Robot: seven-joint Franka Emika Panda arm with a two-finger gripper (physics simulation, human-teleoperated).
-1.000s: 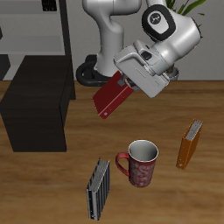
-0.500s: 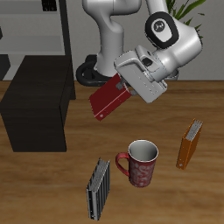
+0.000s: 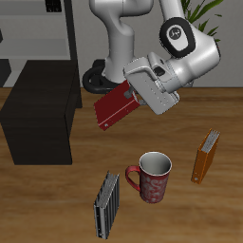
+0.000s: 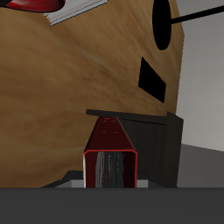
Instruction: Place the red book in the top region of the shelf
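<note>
Starting at the bottom of the frame, I see the grey striped book, the mug and the orange book standing on the table. Above them, my end effector grips the red book, tilted in mid-air. The shelf sits at the left edge, its top bare.

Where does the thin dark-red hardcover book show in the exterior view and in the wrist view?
Exterior view: the thin dark-red hardcover book hangs tilted in the gripper, above the table, beside the low black box-like shelf.
Wrist view: the book runs out from the gripper toward the shelf.
Shared landmark: the shelf.
</note>
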